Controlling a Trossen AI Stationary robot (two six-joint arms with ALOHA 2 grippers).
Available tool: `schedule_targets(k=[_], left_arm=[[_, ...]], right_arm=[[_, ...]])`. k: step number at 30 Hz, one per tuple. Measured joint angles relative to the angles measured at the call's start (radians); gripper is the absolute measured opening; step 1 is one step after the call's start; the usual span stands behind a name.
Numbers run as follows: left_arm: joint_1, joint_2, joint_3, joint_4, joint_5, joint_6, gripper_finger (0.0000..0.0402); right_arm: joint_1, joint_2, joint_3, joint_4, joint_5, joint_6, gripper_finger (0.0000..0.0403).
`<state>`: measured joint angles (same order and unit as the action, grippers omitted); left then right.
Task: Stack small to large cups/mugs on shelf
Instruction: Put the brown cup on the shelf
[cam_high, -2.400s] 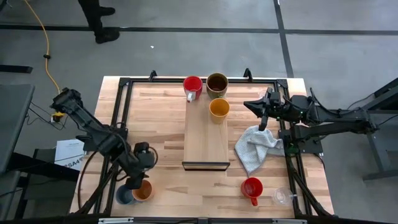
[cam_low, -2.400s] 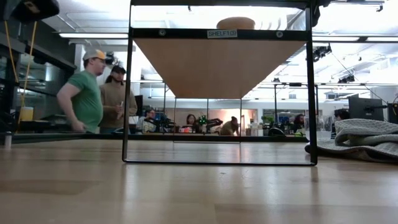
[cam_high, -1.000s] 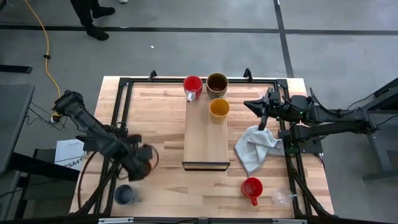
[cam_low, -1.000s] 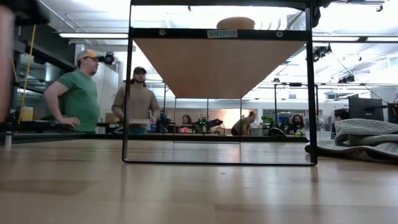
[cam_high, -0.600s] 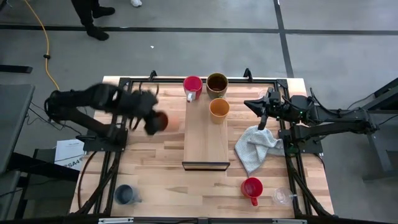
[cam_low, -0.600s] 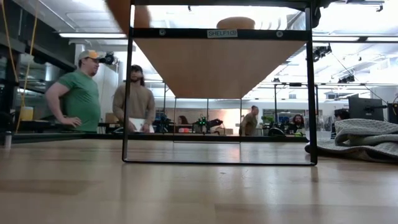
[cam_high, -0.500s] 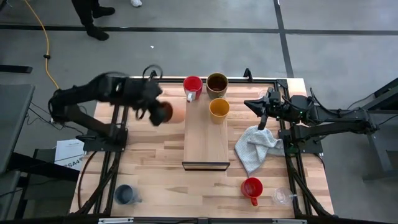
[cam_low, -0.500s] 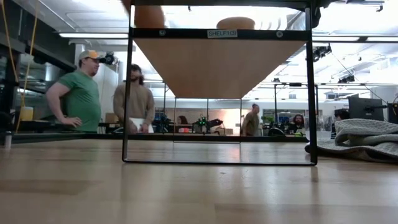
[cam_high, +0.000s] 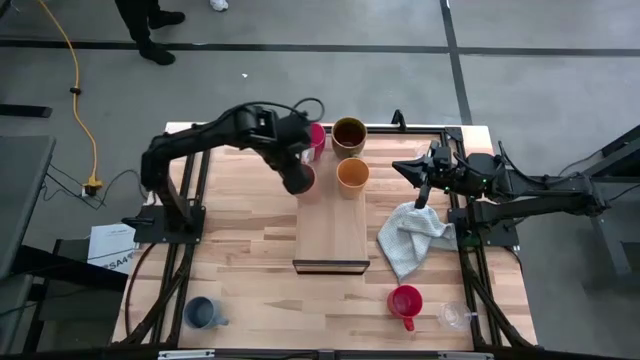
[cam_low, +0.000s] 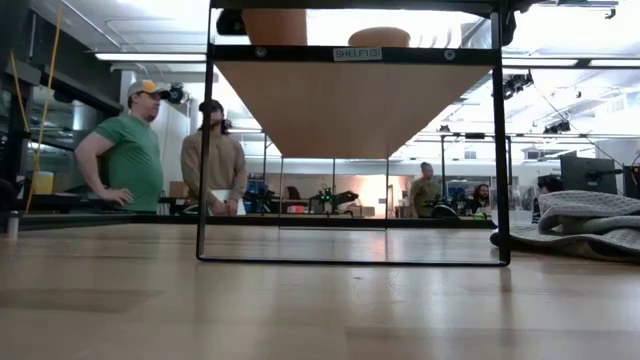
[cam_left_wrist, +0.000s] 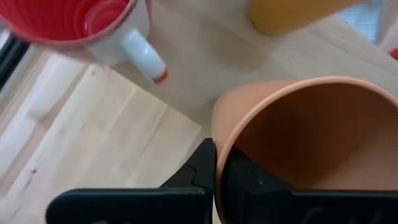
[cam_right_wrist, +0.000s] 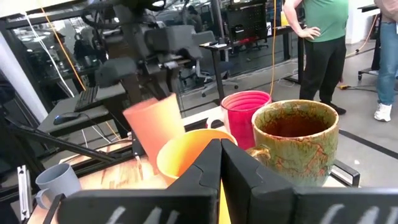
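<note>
Terracotta-orange, the cup (cam_left_wrist: 311, 137) I'm carrying sits pinched by its rim between my left gripper (cam_left_wrist: 216, 163)'s fingers, one finger inside the wall and one outside, closed tight on it. From above, that gripper (cam_high: 297, 178) hangs over the far left corner of the shelf (cam_high: 332, 225), and the cup looks lifted rather than set down, though I can't be sure of the gap.

Just beyond my fingertips stands the red mug (cam_left_wrist: 87, 25) with its white handle, and off to the other side of them the orange cup (cam_high: 352, 174) already on the board. The olive-brown mug (cam_high: 349, 133) stands past that one, near the back rail.

My right gripper (cam_high: 426, 183) waits at the table's right edge beside the grey cloth (cam_high: 412, 238), fingers shut on nothing.

By my reckoning the job is under halfway: three cups are grouped at the shelf's far end, one is in hand, and nothing is nested yet. Left on the tabletop are the blue cup (cam_high: 201, 313), the second red mug (cam_high: 405, 302) and a clear glass (cam_high: 452, 316) near it; I can make out a second glass at the far right, partly behind my right gripper.
</note>
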<state>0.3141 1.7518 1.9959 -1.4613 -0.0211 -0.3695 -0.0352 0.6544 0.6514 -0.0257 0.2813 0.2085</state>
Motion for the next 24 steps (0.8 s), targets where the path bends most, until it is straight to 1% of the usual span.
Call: schedule_targets(k=[4, 12, 19, 24], left_arm=[[0.000, 0.026, 0.009, 0.039, -0.014, -0.001, 0.0000], [0.000, 0.027, 0.009, 0.053, -0.037, 0.000, 0.0000], [0.000, 0.072, 0.008, 0.056, -0.015, 0.044, 0.0000], [0.000, 0.078, 0.009, 0.065, -0.010, 0.051, 0.0000]], right_arm=[[0.000, 0.000, 0.000, 0.000, 0.000, 0.000, 0.0000], [0.000, 0.000, 0.000, 0.000, 0.000, 0.000, 0.0000], [0.000, 0.000, 0.000, 0.000, 0.000, -0.003, 0.0000], [0.000, 0.000, 0.000, 0.000, 0.000, 0.001, 0.0000]])
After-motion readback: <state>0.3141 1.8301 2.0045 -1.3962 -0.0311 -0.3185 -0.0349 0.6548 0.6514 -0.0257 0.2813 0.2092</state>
